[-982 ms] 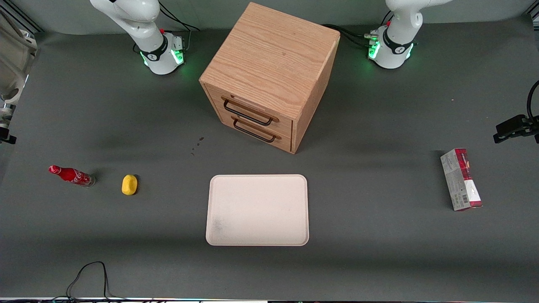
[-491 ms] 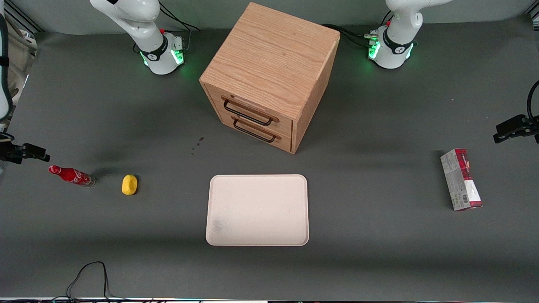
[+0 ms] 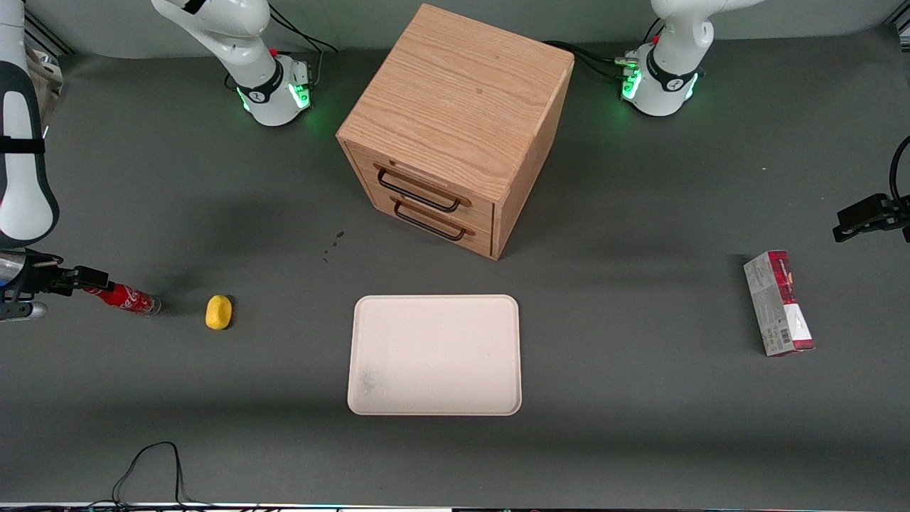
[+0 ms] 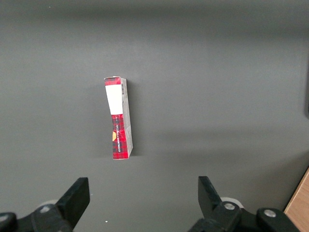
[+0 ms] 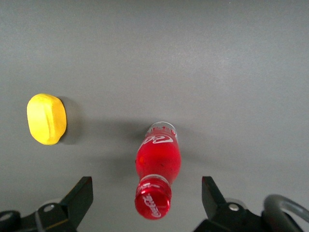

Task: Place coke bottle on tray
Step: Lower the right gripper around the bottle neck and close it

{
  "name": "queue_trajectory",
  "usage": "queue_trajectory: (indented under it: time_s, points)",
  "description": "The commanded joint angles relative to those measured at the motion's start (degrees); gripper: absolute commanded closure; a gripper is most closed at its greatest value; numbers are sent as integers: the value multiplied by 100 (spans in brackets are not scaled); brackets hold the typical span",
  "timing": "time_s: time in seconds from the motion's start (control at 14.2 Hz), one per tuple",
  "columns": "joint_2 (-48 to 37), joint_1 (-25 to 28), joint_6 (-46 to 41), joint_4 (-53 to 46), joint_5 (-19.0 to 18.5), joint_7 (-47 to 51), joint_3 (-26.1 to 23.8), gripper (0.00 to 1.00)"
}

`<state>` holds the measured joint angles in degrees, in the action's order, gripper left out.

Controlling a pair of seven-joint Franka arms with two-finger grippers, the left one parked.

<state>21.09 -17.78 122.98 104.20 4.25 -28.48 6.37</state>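
The coke bottle (image 3: 131, 299), small and red with white script, appears to stand upright on the table toward the working arm's end. In the right wrist view I look down on its red cap (image 5: 153, 198) and its body (image 5: 158, 159). My right gripper (image 3: 87, 279) is open just above the bottle. Its two black fingers (image 5: 79, 195) stand wide apart on either side of the cap without touching it, so the gripper (image 5: 146, 203) holds nothing. The cream tray (image 3: 434, 354) lies flat and empty in the middle of the table, nearer the front camera than the cabinet.
A small yellow object (image 3: 219, 312) lies beside the bottle, between it and the tray; it also shows in the right wrist view (image 5: 47, 119). A wooden two-drawer cabinet (image 3: 455, 128) stands mid-table. A red-and-grey carton (image 3: 778, 302) lies toward the parked arm's end.
My right arm has come into view from the working arm's end and brought the open gripper over the bottle's cap. The bottle, the tray and the yellow object have not moved.
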Motion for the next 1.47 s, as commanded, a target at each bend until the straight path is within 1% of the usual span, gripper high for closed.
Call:
queue_trajectory:
  time_s: [0.0,0.21,0.35,0.42,0.56,0.7,0.77,0.91,0.98,1.12,1.4]
  points:
    - [27,90,69,-40,137,-219,48,0]
    - [27,117,77,-31,-29,-220,57,0]
    - [27,117,77,-40,-30,-220,57,0]
    - [27,108,77,-40,-30,-228,57,4]
    - [36,100,77,-31,-30,-333,66,20]
    - [45,91,69,-23,-30,-439,84,33]
    - [53,73,69,-23,-30,-448,92,44]
    - [71,47,60,-23,-30,-606,92,71]
    - [88,38,51,-23,-30,-667,92,83]
    - [89,38,42,-31,-30,-694,92,99]
    - [71,82,-2,-197,-39,-659,92,100]
